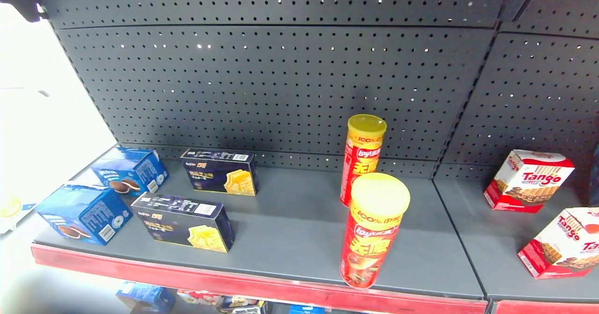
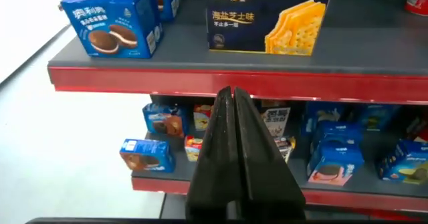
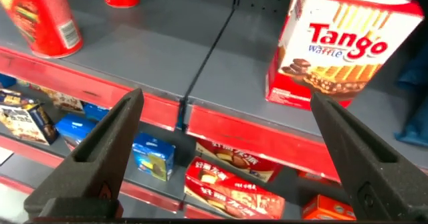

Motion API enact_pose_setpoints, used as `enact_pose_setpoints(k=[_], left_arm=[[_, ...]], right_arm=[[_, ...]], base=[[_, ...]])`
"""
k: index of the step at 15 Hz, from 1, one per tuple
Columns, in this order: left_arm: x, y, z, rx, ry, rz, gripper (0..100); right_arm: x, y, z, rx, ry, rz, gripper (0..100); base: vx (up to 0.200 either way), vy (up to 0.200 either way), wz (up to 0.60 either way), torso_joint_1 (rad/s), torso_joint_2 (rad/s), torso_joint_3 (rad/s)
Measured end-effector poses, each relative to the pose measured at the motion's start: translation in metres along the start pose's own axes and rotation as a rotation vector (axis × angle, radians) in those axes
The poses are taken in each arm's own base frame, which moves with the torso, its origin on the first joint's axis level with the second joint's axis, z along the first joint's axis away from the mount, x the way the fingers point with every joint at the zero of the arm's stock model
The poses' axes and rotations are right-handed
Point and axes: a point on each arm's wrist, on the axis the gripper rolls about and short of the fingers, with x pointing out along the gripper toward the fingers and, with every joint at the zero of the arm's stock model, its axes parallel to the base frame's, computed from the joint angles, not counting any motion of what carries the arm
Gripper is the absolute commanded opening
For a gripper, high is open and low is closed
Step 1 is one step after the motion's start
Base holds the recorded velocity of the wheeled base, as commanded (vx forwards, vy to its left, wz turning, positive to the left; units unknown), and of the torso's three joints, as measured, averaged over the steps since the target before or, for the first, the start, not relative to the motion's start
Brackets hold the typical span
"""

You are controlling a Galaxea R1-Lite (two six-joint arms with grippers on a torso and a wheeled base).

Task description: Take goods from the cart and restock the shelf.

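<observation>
Seemingly the restocking was partly done: the shelf (image 1: 290, 220) already carried four kinds of goods, two of each, with broad bare stretches of grey board between and behind them, so by my reckoning more had yet to come over from the cart. Neither arm had anything in hand. The left gripper (image 2: 232, 97) had its fingers pressed flat together on nothing, held just out in front of the red front lip and below the front cracker box. The right gripper (image 3: 227, 103) was spread wide and empty, out in front of the same lip near a wafer box (image 3: 338, 47). As for the goods, the two blue biscuit boxes (image 1: 84, 213) lay at the robot's left end, one behind the other and both slewed at an angle. Beside them lay the two dark cracker boxes (image 1: 185, 222), on their long sides and likewise front and back. The two red crisp tubes (image 1: 372, 230) stood upright with yellow lids, the nearer close to the front edge. On the next bay to the right sat the two red-and-white wafer boxes (image 1: 529, 180) (turned askew rather than squared to the front). The lower tier (image 2: 334, 164) looked crowded with boxes.
</observation>
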Motion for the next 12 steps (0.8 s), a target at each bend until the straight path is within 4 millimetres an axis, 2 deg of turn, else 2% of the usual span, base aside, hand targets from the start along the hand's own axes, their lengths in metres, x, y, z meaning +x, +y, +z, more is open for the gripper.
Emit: enact_pose_setpoints(k=[2, 12], left_arm=[[0.0000, 0.0000, -0.0002, -0.001, 0.001, 0.000, 0], [0.0000, 0.0000, -0.0002, 0.000, 0.001, -0.002, 0]], right_arm=[[0.0000, 0.0001, 0.0001, 0.002, 0.000, 0.000, 100], [0.0000, 0.0000, 0.0001, 0.003, 0.000, 0.000, 100]], base=[[0.000, 0.000, -0.60, 0.002, 0.00, 0.002], [0.000, 0.000, 0.00, 0.000, 0.00, 0.000]])
